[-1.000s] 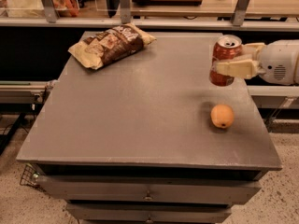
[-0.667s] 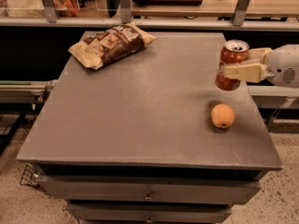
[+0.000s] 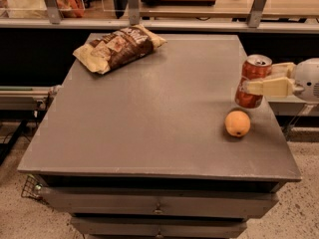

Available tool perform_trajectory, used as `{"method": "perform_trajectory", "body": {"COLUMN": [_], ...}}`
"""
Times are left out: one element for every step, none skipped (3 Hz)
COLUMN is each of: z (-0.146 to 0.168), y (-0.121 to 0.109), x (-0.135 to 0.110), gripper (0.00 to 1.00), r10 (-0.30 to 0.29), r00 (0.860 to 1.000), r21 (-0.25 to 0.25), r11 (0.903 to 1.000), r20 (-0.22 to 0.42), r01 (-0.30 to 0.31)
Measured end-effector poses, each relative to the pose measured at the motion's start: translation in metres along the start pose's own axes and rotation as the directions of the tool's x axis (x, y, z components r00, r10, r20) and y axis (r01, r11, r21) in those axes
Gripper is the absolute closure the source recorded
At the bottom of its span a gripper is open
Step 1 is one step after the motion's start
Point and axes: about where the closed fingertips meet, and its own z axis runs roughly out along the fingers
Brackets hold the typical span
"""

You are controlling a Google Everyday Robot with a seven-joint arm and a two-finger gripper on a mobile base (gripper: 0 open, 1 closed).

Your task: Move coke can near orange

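The coke can [image 3: 254, 73], red-orange with a silver top, is upright at the right edge of the grey table [image 3: 149, 118], held in my gripper [image 3: 255, 83]. The gripper reaches in from the right, its cream fingers [image 3: 266, 86] closed around the can's middle. The can's base looks slightly above the table surface. The orange [image 3: 238, 123] lies on the table just in front of and slightly left of the can, a small gap apart.
A brown and cream chip bag [image 3: 117, 48] lies at the table's far left. Metal railing and shelves [image 3: 149, 19] run behind the table. Drawers [image 3: 159, 205] sit below the front edge.
The gripper with the can has moved a little right and down toward the orange. The orange and chip bag have not moved.
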Motion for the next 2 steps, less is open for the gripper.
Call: {"method": "perform_trajectory", "body": {"z": [-0.0008, 0.0008], "y": [0.0067, 0.0122], "x": [0.0099, 0.0188], "gripper": [0.55, 0.32], "r10": [0.028, 0.041], "r00": [1.0, 0.999], "r21": [-0.045, -0.063], "r11": [0.9986, 0.9972], "r20": [-0.003, 0.005], "r01": [-0.028, -0.041]}}
